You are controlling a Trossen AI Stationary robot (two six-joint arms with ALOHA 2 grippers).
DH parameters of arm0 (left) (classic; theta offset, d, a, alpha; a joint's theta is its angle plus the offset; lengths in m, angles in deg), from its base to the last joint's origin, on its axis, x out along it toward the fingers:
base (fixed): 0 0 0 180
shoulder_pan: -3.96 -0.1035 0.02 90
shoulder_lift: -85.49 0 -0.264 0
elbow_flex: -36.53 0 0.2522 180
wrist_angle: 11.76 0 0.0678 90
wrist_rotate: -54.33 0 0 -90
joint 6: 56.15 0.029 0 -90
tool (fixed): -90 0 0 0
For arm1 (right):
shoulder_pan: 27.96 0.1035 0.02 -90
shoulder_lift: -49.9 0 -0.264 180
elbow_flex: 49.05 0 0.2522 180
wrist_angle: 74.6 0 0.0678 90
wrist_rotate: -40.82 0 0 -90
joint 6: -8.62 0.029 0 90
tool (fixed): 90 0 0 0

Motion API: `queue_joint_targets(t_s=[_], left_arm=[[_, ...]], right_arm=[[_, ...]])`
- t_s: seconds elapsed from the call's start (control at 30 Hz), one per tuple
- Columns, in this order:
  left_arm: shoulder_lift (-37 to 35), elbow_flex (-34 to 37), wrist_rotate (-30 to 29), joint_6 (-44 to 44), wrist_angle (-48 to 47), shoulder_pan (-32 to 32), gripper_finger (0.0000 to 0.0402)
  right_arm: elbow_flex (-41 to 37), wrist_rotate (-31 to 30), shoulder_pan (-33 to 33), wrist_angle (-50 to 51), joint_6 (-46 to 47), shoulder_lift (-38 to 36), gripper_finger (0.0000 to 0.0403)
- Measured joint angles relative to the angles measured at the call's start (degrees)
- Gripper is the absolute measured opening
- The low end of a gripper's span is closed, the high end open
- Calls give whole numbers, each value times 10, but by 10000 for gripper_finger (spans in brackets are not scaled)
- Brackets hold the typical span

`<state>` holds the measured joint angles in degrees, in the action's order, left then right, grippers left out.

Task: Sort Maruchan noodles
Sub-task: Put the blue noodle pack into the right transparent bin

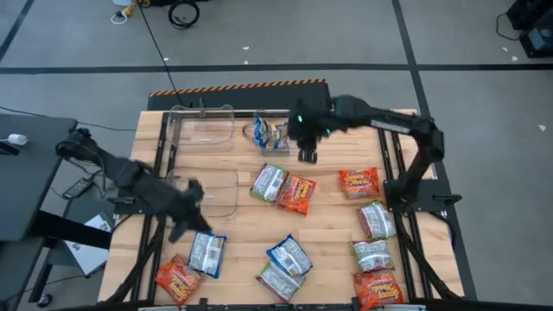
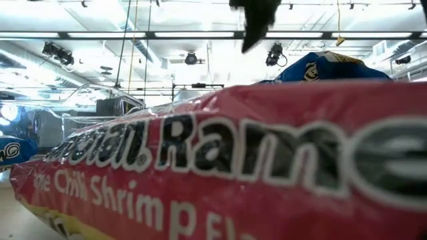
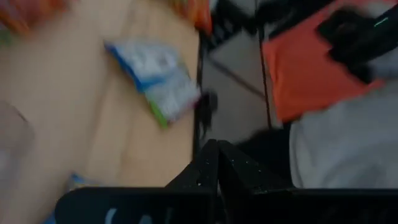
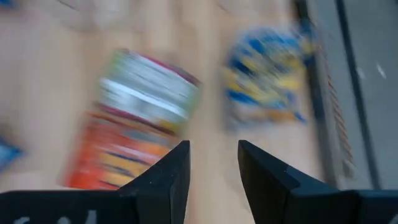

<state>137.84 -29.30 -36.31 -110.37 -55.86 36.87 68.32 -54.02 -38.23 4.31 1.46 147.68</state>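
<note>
Maruchan noodle packets lie flat across the wooden table (image 1: 242,229): orange ones (image 1: 296,194) (image 1: 359,181) (image 1: 177,278), green-and-white ones (image 1: 268,181) (image 1: 376,220) and blue ones (image 1: 289,255) (image 1: 207,253). A blue-and-yellow packet (image 1: 270,134) sits in a clear bin at the far edge. My left gripper (image 1: 183,223) is shut and empty above the table's left part, near the blue packet. My right gripper (image 4: 211,152) hangs open and empty above the table's far middle (image 1: 308,154), over a green-and-white and orange pair (image 4: 134,124).
Two more clear bins (image 1: 203,130) (image 1: 220,192) stand at the far left and left middle. Dark metal frames run along both side edges (image 1: 406,225). In the low view a red packet (image 2: 220,173) fills the foreground, with a blue one (image 2: 327,67) behind it.
</note>
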Motion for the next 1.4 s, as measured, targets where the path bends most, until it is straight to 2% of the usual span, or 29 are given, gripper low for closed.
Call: queue_joint_targets(t_s=[0.13, 0.3, 0.5, 0.63, 0.73, 0.8, 0.87, 1.03, 1.2, 1.3, 1.4], left_arm=[[52, 0, -39, -65, 0, 74, 11], [108, 0, -133, -89, 24, 130, 11], [176, 0, -228, -26, 108, 153, 11], [210, 0, -265, 9, 159, 152, 11], [234, 0, -322, 35, 181, 146, 11], [248, 0, -363, 44, 190, 139, 11], [259, 0, -376, 53, 208, 127, 11], [275, 0, -375, 60, 237, 108, 11], [275, 0, -393, 66, 236, 94, 11], [275, 0, -416, 83, 242, 86, 11], [275, 0, -416, 89, 248, 75, 11]], right_arm=[[0, 0, 108, -19, 43, -6, 141], [0, 1, 242, -80, 142, 30, 141], [0, -32, 378, -180, 212, 110, 141], [0, -82, 449, -195, 267, 168, 141], [0, -137, 489, -200, 295, 214, 143], [0, -194, 508, -206, 296, 243, 147], [0, -233, 520, -207, 299, 264, 154], [0, -211, 525, -190, 352, 289, 176], [0, -206, 510, -120, 389, 296, 185], [0, -220, 503, -69, 391, 296, 160], [0, -237, 494, -18, 404, 279, 98]])
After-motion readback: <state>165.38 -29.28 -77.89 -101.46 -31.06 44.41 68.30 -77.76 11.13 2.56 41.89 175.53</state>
